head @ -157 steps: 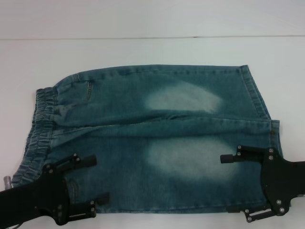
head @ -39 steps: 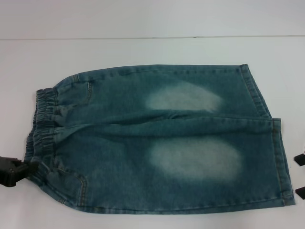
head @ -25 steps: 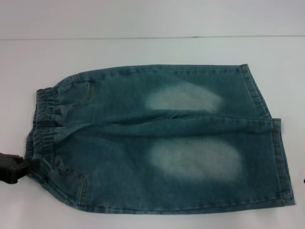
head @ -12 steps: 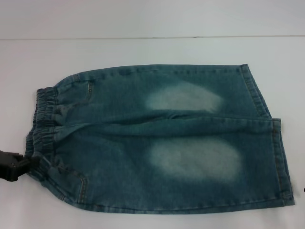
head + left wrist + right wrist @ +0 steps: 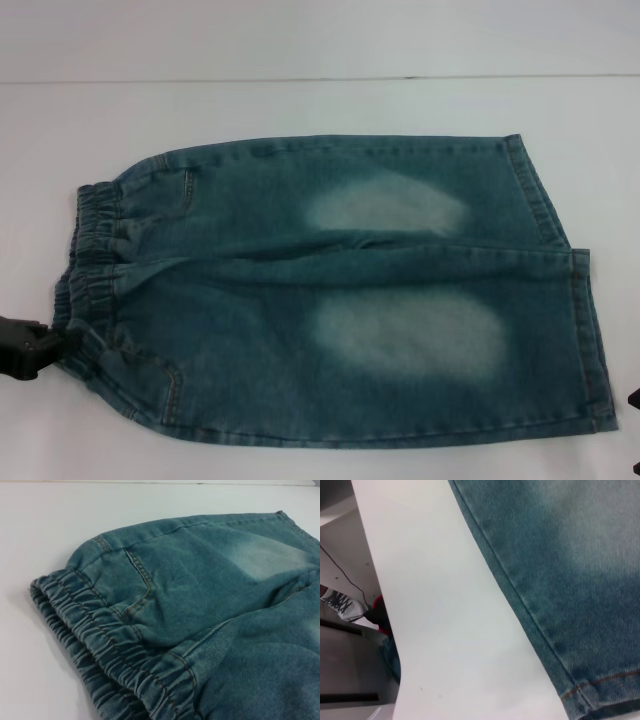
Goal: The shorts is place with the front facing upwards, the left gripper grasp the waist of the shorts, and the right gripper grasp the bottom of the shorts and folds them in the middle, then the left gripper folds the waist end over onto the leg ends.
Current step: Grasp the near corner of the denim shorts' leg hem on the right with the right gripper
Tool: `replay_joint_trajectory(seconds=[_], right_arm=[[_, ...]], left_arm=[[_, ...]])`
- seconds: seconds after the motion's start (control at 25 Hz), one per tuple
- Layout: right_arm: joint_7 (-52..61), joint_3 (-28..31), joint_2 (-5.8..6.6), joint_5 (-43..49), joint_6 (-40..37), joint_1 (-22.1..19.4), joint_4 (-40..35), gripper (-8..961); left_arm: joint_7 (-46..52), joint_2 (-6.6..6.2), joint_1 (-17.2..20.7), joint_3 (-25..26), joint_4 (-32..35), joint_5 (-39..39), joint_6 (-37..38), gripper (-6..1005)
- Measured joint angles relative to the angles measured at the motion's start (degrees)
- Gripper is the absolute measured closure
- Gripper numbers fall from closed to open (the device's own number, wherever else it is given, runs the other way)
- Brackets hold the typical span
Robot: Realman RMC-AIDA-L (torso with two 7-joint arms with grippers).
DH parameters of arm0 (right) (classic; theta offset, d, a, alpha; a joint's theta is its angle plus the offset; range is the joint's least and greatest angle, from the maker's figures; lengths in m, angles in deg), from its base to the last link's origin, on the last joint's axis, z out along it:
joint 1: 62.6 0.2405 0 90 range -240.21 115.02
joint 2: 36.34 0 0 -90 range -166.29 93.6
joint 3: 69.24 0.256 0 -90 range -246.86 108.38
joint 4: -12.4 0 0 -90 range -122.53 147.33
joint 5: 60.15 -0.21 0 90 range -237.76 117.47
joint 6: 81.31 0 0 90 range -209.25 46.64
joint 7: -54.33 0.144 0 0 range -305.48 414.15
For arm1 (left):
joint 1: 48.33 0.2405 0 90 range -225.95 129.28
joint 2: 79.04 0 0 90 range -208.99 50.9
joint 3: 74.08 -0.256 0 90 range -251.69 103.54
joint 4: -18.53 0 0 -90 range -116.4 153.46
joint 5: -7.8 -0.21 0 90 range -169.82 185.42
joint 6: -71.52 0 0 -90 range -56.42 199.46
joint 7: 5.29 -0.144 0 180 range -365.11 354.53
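Here, shorts (image 5: 330,290) flat on table (image 5: 300,105); left end effector (image 5: 28,345) beside waist (image 5: 85,275), grip state unclear.

Your left gripper (image 5: 30,346) was sitting low at the left edge of the head view, only its black tip poking in. The right gripper (image 5: 634,400) was barely a dark sliver at the right edge, so its pose wasn't readable.

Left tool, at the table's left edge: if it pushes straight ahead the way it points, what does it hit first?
Most likely the waist of the shorts: the left tool points at the near corner, seemingly touching it already, though depth is unclear.
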Motion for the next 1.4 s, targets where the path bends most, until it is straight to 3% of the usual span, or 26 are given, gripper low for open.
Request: replay_joint_trajectory(seconds=[1.4], right_arm=[[-1.85,-2.99,-0.29,-4.28,3.8,0.95,3.82,154]], left_arm=[[-0.08,0.06,0.39,-0.29,-0.05,0.19,-0.04,944]])
